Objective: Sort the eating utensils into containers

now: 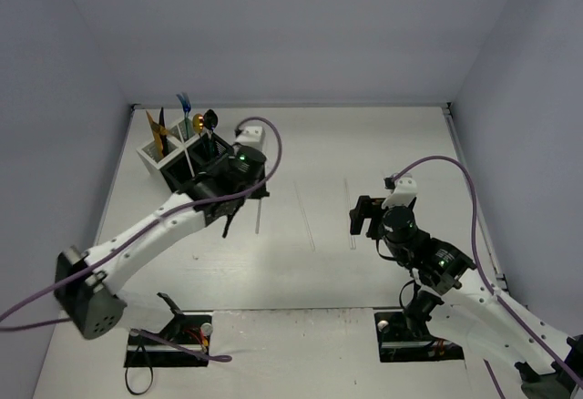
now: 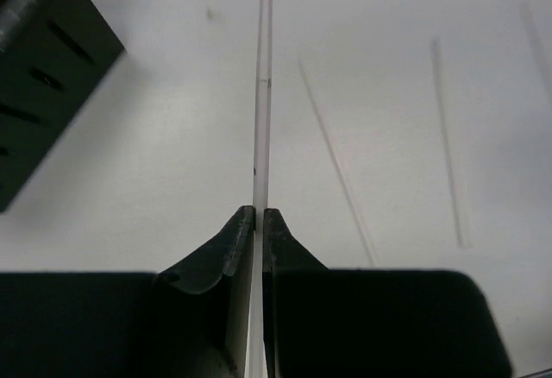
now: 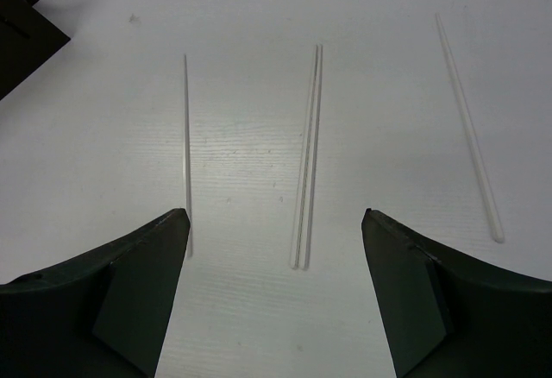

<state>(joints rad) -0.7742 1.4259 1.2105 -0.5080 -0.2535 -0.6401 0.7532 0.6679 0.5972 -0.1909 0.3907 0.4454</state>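
Observation:
My left gripper (image 1: 228, 215) is shut on a thin clear plastic utensil (image 2: 260, 119), seen edge-on and running straight ahead between the jaws, held just right of the containers. The containers are a cluster of white (image 1: 155, 158) and black (image 1: 208, 171) mesh bins at the back left. They hold gold (image 1: 157, 133), blue (image 1: 185, 104) and black (image 1: 210, 118) utensils standing upright. My right gripper (image 3: 276, 248) is open and empty above a pair of clear sticks (image 3: 308, 154) lying on the table. Single clear sticks lie to its left (image 3: 185, 154) and right (image 3: 470, 128).
A black bin's corner shows at the top left of the left wrist view (image 2: 43, 76) and of the right wrist view (image 3: 21, 24). Four more clear sticks lie on the table right of the held one (image 2: 336, 162) (image 2: 448, 145). Grey walls enclose the white table (image 1: 401, 144).

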